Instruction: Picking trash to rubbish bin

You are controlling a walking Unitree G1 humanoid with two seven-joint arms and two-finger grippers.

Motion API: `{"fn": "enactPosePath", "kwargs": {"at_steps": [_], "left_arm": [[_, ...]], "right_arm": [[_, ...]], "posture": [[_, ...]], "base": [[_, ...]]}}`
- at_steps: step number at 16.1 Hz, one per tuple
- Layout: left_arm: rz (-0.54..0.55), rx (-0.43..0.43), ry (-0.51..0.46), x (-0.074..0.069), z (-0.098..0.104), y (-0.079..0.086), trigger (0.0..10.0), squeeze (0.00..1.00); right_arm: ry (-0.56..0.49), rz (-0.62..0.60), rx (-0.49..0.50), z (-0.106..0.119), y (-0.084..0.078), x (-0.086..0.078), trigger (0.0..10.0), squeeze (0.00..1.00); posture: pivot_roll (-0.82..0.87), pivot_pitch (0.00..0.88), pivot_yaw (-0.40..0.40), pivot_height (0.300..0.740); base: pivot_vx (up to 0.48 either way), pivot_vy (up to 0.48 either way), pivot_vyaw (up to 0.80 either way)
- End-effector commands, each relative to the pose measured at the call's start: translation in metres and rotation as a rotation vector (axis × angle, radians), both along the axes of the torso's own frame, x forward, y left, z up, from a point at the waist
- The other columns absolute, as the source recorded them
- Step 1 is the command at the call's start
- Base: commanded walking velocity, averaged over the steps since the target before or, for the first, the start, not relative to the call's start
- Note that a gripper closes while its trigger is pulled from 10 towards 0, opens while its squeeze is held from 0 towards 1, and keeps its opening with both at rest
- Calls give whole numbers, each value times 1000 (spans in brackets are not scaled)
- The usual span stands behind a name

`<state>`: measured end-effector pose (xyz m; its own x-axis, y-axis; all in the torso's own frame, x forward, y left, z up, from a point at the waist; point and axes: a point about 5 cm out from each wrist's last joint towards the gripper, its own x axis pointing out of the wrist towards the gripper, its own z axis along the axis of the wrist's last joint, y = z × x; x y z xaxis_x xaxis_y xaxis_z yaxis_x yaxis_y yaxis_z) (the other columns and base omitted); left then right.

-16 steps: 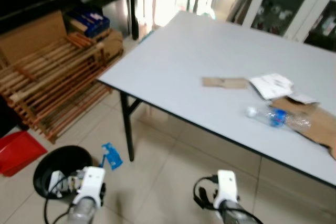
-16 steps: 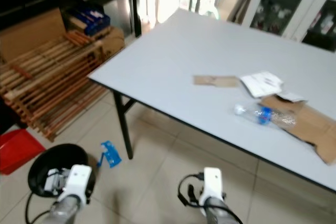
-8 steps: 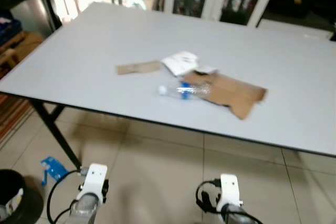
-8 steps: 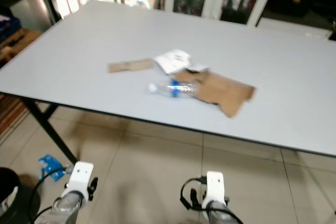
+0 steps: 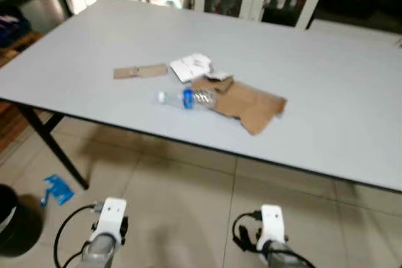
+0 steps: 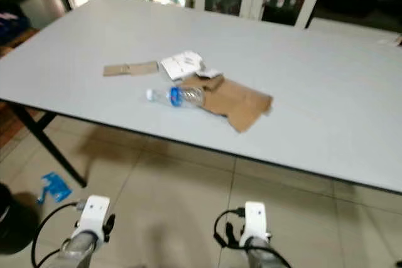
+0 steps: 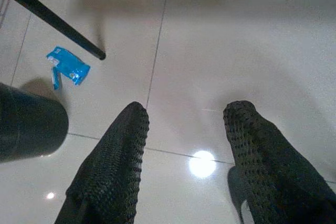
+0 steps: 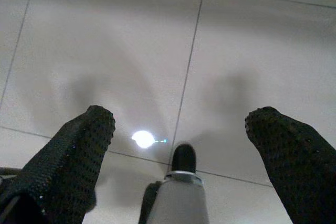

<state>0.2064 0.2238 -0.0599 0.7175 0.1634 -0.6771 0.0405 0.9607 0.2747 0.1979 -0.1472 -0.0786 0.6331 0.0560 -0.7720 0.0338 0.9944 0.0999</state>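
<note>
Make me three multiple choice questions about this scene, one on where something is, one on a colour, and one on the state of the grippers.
1. Where does the plastic bottle lie?
A. on the table, beside the cardboard
B. on the floor
C. inside the black bin

2. What colour is the wrapper on the floor by the table leg?
A. red
B. blue
C. yellow

3. How do the left gripper and the right gripper stand?
A. both shut on trash
B. left holds the bottle
C. both open and holding nothing

Answers:
1. A, the bottle lies on its side on the grey tabletop against the cardboard's edge.
2. B, the left wrist view shows it bright blue.
3. C, each wrist view shows two fingers apart with bare floor tiles between them.
</note>
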Motion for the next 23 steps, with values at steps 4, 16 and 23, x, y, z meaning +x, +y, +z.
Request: {"fn": "enactPosePath", "kwargs": {"at_steps": [4,16,23], "left_arm": [[-4,-16,6,-2,-2,-5,10000,0],[-86,29,-276,26,32,-2,10000,0],[-139,35,-428,15,56,-4,10000,0]], "right_arm": [[12,4,-18,-2,-7,-3,10000,0],[-254,101,-108,31,-33,33,10000,0],[-368,184,-186,57,-36,32,10000,0]], "posture": [[-16,78,-38,740],[-32,35,-49,740],[-33,37,-55,740]], "base": [[0,0,0],[0,0,0],[0,0,0]]}}
